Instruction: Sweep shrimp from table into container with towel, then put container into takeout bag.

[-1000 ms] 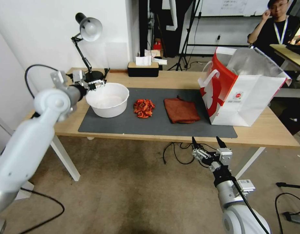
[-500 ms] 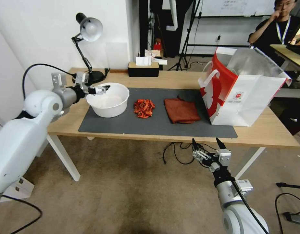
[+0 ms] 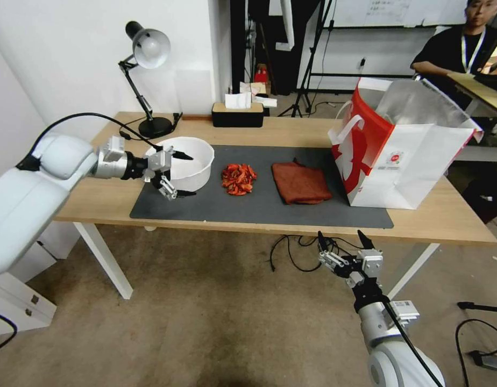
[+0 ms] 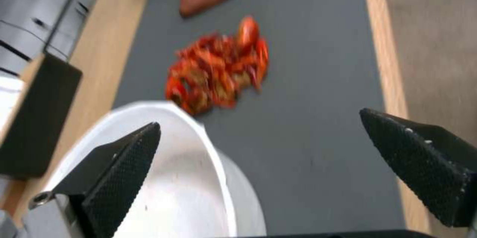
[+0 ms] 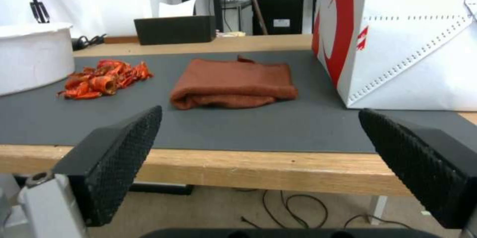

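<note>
**Head view: our left gripper at the bowl, shrimp pile not swept yet**

Head view puts the shrimp [image 3: 238, 179] in one tight heap mid-mat, roughly halfway between the table's [image 3: 447, 215] left and right ends. They look glossy, light and loose, so we reckon they'd skid and scatter if shoved fast; pushing the pile beats picking pieces.

The towel [image 3: 300, 183] lies folded just beside the heap on the bag side, apart from it. It looks soft and floppy, so our guess is to pinch it at the thick folded edge facing the front, so it keeps a wall for sweeping.

The container [image 3: 197, 156] sits toward the mat's left end, close to the shrimp. It's probably light, stiff plastic that slides easily, so the rim is the spot to hold. Our left gripper [image 3: 178, 174] has its fingers spread wide at the near wall, one over the rim and one in the air in front of the bowl, nothing clamped.

The takeout bag [image 3: 410, 166] stands open at the right end, foil inside. It carries a small round red logo with a line of print under it, too small to read.

Our right gripper [image 3: 341, 240] hangs off the front edge, a little above table level, fingers wide and empty.
</note>
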Robot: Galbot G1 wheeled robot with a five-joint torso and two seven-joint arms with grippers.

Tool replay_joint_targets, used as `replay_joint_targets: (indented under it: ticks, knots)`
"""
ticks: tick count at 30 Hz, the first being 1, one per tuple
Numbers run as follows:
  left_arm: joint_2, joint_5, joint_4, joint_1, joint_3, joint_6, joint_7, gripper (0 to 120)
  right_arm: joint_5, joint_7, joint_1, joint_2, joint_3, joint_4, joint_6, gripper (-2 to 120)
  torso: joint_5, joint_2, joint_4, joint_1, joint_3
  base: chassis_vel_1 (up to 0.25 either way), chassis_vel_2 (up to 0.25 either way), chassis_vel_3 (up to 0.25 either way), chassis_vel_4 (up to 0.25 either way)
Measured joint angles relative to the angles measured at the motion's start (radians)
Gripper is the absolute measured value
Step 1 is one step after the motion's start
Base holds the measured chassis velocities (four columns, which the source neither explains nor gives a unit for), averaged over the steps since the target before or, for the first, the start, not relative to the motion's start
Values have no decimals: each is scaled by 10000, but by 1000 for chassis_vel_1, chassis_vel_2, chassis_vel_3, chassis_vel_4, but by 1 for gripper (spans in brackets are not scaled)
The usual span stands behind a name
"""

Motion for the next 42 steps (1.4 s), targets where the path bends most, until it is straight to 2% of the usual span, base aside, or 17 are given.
replay_joint_targets:
  ticks: [1,8,9,13,18,20,21,24,25,26,29,30,33,36,38,42]
  knots:
    - [-100,156,257,-260,294,1,11,100,0,7,-5,20,-27,-1,6,100,-3,0,0,1,0,0,0,0,0]
    - [-406,567,1086,-713,826,4,-51,100,-6,20,-25,39,-44,-49,40,100,-2,0,-1,0,0,0,0,0,0]
    - [-479,814,1409,-880,1050,-47,-30,100,-6,32,-22,24,-30,-80,44,100,-3,0,0,1,1,0,0,0,0]
    - [-560,1332,1720,-1150,1314,-183,37,100,-6,48,12,2,-10,-135,44,100,-2,-1,1,1,1,0,0,0,0]
    - [-709,1467,2080,-1436,1564,-251,60,100,-5,71,51,15,-10,-251,54,100,-1,-1,0,1,1,0,0,0,0]
    - [-827,1728,2301,-1594,1702,-336,88,93,-5,113,53,42,-24,-314,89,100,-2,-1,-1,1,1,0,0,0,0]
    - [-916,2169,2393,-1653,1725,-434,120,87,-5,164,53,54,-26,-351,128,100,-1,-1,0,1,1,0,0,0,0]
    - [-1024,2613,2499,-1717,1749,-542,119,81,-2,190,57,59,-10,-372,161,100,-2,0,0,1,1,0,0,0,0]
    - [-1086,2792,2580,-1806,1829,-585,124,73,15,196,50,57,11,-385,181,100,-1,-1,0,0,1,0,0,0,0]
    - [-1086,2792,2580,-1806,1829,-585,124,73,15,196,50,57,11,-385,181,100,-1,-1,0,0,1,0,0,0,0]
    - [-1143,3052,2641,-1962,2026,-681,159,61,36,203,37,52,25,-410,212,100,-2,-1,-3,1,1,0,0,0,0]
    - [-1143,3052,2641,-1962,2026,-681,159,61,36,203,37,52,25,-410,212,100,-2,-1,-3,1,1,0,0,0,0]
    - [-1109,3183,2576,-2066,2197,-736,202,43,54,223,56,81,11,-448,231,100,-2,-1,-1,1,1,0,0,0,0]
    - [-1074,3233,2538,-2097,2249,-764,218,37,59,228,66,88,-7,-464,232,100,-1,-1,-1,1,1,0,0,0,0]
    - [-1016,3281,2435,-2102,2277,-778,226,26,64,230,77,88,-20,-471,232,100,-2,-1,0,1,1,0,0,0,0]
    - [-950,3284,2324,-2085,2286,-766,225,18,70,232,80,81,-27,-474,232,100,-1,-1,0,1,0,0,0,0,0]
